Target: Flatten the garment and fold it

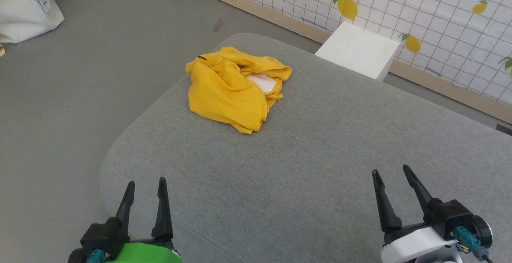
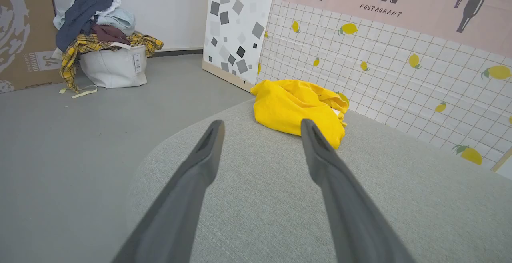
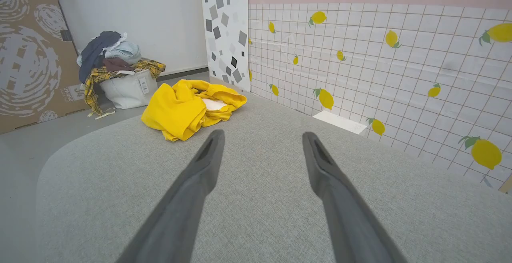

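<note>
Spread wide and empty over the near edge of the table (image 1: 320,155), left jaws and right jaws face the garment (image 1: 234,89), a crumpled yellow heap near the far left corner, well ahead and closer to the left pair.

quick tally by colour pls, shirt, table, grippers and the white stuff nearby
yellow: 1, shirt
grey: 1, table
white: 2, block, bag
black: 2, left gripper, right gripper
total: 6
</note>
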